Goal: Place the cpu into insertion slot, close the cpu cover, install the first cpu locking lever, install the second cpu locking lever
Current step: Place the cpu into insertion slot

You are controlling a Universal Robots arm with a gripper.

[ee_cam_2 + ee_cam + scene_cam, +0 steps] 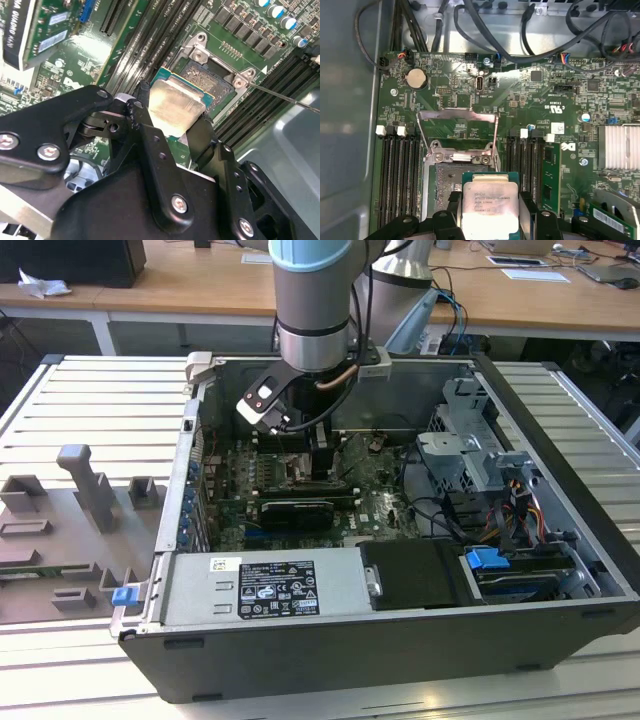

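Second wrist view: claw around cpu

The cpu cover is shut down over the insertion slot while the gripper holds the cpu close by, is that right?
Not quite. The cpu cover is open, swung up away from the insertion slot, as the first wrist view shows. The rest holds: the gripper does hold the cpu close by the slot.

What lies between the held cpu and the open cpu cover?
In the first wrist view, the uncovered part of the insertion slot and a screwed metal bracket lie between the cpu and the cpu cover.
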